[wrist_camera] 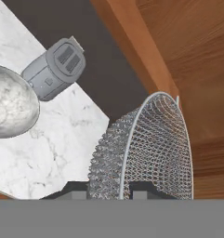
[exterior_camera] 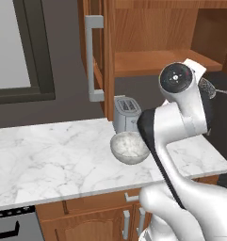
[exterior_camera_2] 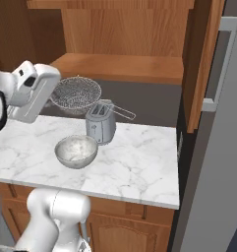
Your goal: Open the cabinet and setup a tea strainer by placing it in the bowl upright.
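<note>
gripper [wrist_camera: 108, 191] clamped narrow on tea strainer [exterior_camera_2: 76, 93] rim, held in air, bowl [exterior_camera_2: 76, 151] at 6 o'clock below. light, stiff wire mesh, probably dents easily; rim grip seems sound.

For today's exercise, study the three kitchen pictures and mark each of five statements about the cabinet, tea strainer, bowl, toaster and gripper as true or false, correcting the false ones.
1. The cabinet doors are open. True.
2. The tea strainer rests inside the bowl. False: it is held in the air above the counter.
3. The gripper is shut on the tea strainer. True.
4. The bowl holds tea leaves. False: nothing shows inside it.
5. The toaster stands on the cabinet shelf. False: it stands on the counter, beside the bowl.
</note>
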You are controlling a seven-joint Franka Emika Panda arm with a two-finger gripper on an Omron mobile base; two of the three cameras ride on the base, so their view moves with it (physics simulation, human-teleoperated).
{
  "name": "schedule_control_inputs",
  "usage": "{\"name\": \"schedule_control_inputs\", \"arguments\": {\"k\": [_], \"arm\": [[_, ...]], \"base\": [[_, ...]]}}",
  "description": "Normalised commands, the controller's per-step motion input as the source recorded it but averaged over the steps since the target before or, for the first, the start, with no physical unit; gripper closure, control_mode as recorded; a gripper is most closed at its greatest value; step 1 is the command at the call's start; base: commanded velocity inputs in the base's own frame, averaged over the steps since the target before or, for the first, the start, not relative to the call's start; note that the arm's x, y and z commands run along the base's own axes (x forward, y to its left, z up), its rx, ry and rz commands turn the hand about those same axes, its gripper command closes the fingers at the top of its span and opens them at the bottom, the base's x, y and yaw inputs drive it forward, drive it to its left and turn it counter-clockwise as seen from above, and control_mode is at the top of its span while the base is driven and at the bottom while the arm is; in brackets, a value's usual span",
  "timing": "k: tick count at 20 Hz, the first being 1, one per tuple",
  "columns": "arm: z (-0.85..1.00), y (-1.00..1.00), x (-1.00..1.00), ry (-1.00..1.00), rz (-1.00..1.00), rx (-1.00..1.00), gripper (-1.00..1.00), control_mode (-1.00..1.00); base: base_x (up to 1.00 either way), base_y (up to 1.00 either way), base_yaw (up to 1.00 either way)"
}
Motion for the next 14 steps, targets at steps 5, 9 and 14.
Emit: {"name": "schedule_control_inputs", "arguments": {"k": [5,9,14], "arm": [[-0.33,0.17,-0.88,0.0,0.13,0.0,1.0,-1.0],[-0.43,0.26,-0.86,0.0,0.2,0.0,1.0,-1.0],[-0.39,0.37,-0.37,0.02,0.13,0.0,1.0,-1.0]], "base": [[0.0,0.0,0.0],[0.0,0.0,0.0],[0.0,0.0,0.0]]}}
